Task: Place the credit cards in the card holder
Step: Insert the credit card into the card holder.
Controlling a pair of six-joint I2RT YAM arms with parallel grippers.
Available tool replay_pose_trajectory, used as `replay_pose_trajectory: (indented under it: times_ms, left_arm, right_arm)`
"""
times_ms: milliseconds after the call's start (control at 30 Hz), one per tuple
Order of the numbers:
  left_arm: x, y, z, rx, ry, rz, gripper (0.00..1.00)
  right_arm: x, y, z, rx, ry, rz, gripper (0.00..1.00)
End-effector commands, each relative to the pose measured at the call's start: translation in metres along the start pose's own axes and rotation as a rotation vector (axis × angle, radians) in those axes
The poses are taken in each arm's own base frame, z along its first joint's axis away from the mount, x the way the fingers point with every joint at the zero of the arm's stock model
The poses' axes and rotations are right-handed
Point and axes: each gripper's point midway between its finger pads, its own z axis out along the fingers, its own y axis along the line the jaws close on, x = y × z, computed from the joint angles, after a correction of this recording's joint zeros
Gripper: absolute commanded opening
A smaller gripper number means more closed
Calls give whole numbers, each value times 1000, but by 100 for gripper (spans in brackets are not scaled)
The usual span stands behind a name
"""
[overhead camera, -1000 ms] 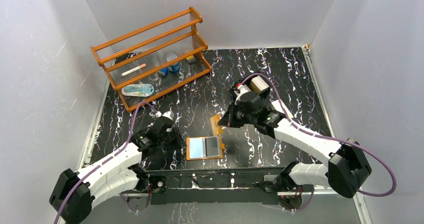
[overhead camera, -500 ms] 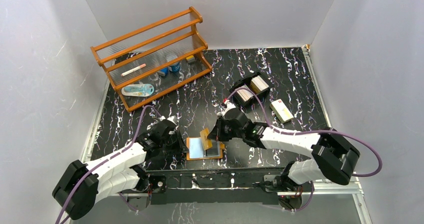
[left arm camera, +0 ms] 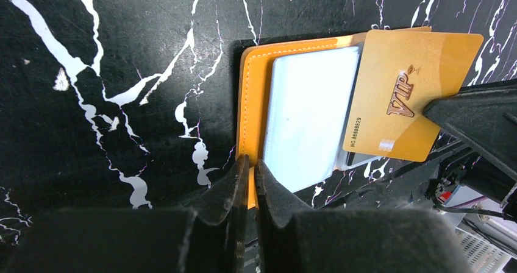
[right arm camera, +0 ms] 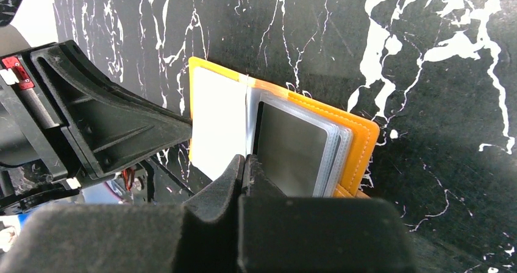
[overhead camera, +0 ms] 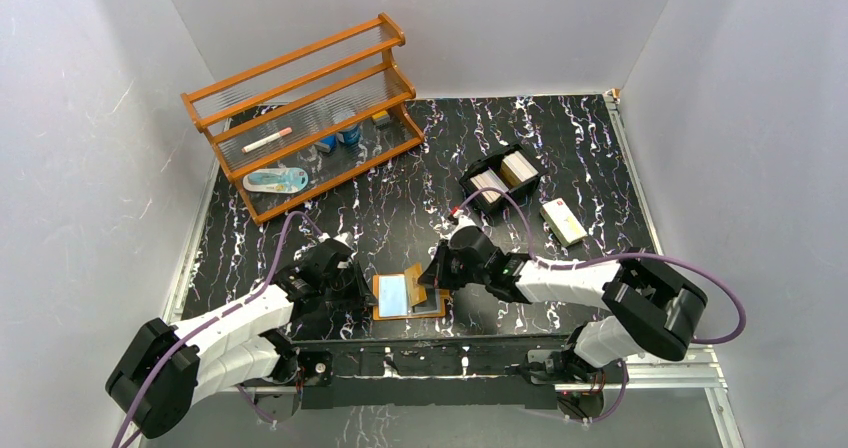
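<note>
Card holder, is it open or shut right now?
Open: the card holder lies spread flat, clear sleeves facing up, a gold card tilted over them.

The black, white-veined counter (overhead camera: 580,138) carries an orange rack (overhead camera: 295,63) at far left, a black tray (overhead camera: 467,181), a cream box (overhead camera: 563,221) beside it, and the open card holder (overhead camera: 395,295) in front.

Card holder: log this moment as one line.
left gripper: shut on card holder edge | right gripper: shut on gold card, over open holder | insertion: not done

gold card (left arm camera: 399,72) corner behind right gripper (left arm camera: 434,111), card holder (left arm camera: 255,102) edge under left gripper (left arm camera: 252,177)
</note>
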Motion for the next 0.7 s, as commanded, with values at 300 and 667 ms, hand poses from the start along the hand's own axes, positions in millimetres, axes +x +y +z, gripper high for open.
replay_pose_trajectory:
  times_ms: [300, 667]
  left_arm:
    - [12, 18, 0, -59, 36, -5, 6]
    - [13, 18, 1, -58, 41, -6, 5]
  right_arm:
    - [4, 2, 5, -33, -38, 86, 0]
    - [9, 6, 3, -108, -51, 160, 0]
